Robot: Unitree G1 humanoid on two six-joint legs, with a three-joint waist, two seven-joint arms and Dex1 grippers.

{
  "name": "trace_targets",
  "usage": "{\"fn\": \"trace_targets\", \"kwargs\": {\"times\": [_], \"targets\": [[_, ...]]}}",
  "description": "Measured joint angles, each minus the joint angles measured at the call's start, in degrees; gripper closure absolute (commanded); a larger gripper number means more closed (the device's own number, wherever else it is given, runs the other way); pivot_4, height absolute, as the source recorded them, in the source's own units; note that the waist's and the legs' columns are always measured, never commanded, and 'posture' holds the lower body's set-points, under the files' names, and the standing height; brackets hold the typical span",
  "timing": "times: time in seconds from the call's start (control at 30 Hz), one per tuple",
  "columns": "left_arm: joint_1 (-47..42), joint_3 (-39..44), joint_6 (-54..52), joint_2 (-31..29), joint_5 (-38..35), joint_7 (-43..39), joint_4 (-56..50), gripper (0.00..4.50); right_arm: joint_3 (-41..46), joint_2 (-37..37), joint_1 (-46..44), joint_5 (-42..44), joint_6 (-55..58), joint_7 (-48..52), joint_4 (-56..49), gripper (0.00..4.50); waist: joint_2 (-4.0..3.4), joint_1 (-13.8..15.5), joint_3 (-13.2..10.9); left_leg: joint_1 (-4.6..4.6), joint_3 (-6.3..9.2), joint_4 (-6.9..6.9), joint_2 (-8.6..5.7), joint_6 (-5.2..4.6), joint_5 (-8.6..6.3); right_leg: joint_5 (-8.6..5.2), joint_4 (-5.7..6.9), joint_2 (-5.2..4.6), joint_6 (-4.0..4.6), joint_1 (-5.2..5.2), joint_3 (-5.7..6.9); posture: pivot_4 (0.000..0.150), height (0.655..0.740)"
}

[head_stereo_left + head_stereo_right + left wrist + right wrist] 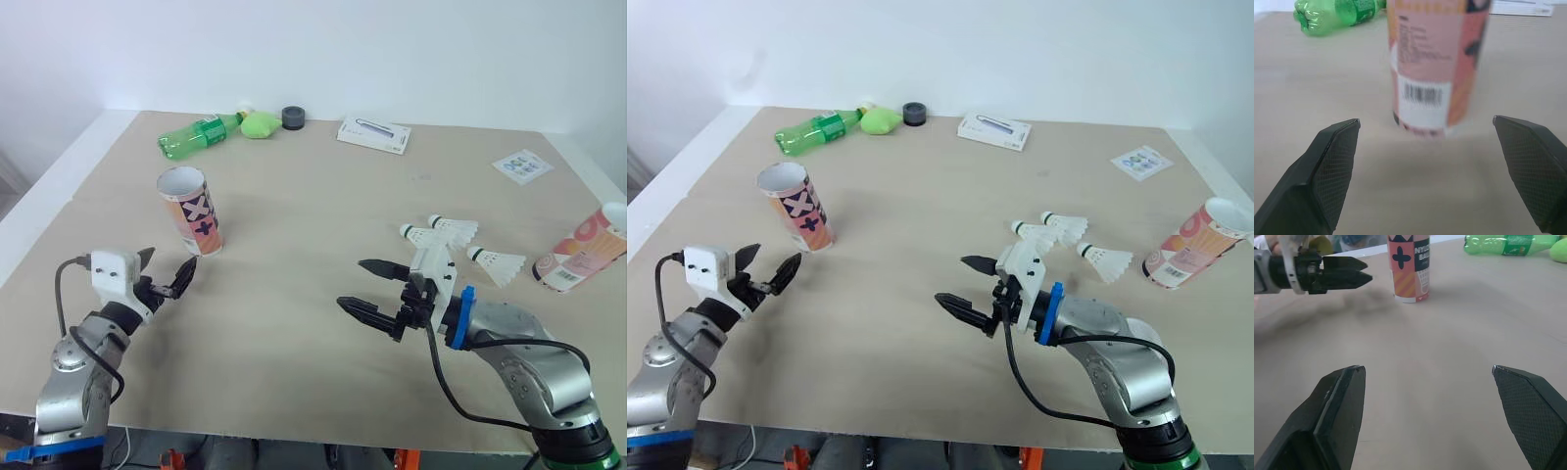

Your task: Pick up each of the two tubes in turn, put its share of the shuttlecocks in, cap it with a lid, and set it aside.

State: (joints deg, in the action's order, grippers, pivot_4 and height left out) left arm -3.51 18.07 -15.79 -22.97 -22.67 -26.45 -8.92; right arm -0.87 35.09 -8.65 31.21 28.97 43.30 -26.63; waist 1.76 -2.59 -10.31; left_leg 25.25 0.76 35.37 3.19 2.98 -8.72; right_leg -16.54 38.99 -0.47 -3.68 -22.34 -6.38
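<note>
Upright cylindrical tube (192,211) faces mesh-textured fingers (1332,166) of the left gripper (169,262).

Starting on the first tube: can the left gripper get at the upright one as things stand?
Probably yes: the left gripper is open, aimed at the upright tube, with bare table between them.

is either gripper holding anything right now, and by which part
Nothing is held. The left gripper is open, just short of the upright tube; the right gripper is open and empty too, near the shuttlecocks.
</note>
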Motion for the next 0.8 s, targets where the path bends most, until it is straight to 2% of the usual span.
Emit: {"fn": "trace_targets", "kwargs": {"times": [0.3, 0.4, 0.47, 0.63, 0.8], "targets": [[-9.9, -4.4, -1.6, -1.4, 0.3, -3.8, 10.4, 0.00, 1.8, -0.1, 2.8, 0.1, -0.1, -1.9, -2.0, 0.06, 0.01, 0.0, 0.0, 0.04, 0.16, -0.06, -0.01, 0.08, -0.06, -0.06, 0.02, 0.09, 0.01, 0.00, 0.06, 0.150, 0.7294], [-10.4, -5.1, -1.6, -1.4, 0.7, -4.3, 11.1, 0.00, 2.3, -0.1, 3.2, 0.2, -0.1, -2.1, -2.5, 0.06, 0.01, -0.1, 0.0, 0.03, 0.15, -0.06, 0.00, 0.07, -0.06, -0.05, 0.02, 0.10, 0.00, 0.00, 0.05, 0.150, 0.7294], [-14.3, -6.5, -1.4, -2.0, 2.2, -5.0, 15.5, 0.00, 3.1, 0.2, 3.5, 0.5, 0.5, -2.4, -3.4, 0.06, 0.02, 0.0, 0.0, 0.04, 0.26, -0.05, -0.01, 0.07, -0.01, -0.05, 0.05, 0.14, -0.01, 0.01, 0.14, 0.150, 0.7294], [-21.3, -7.2, 0.9, -2.2, 3.8, -5.5, 22.8, 0.00, 3.6, 0.5, 3.7, 0.7, 1.4, -3.2, -5.0, 0.06, 0.02, 0.0, 0.0, 0.06, 0.26, -0.06, -0.02, 0.08, 0.00, -0.05, 0.04, 0.13, -0.02, 0.02, 0.13, 0.150, 0.7294], [-24.7, -8.6, 2.3, -1.7, 4.7, -6.3, 26.1, 0.00, 3.8, 0.8, 4.1, 0.8, 2.1, -3.9, -5.7, 0.06, 0.03, 0.0, 0.0, 0.10, 0.30, -0.06, -0.03, 0.09, 0.00, -0.05, 0.04, 0.12, 0.00, 0.02, 0.17, 0.150, 0.7294]]}}
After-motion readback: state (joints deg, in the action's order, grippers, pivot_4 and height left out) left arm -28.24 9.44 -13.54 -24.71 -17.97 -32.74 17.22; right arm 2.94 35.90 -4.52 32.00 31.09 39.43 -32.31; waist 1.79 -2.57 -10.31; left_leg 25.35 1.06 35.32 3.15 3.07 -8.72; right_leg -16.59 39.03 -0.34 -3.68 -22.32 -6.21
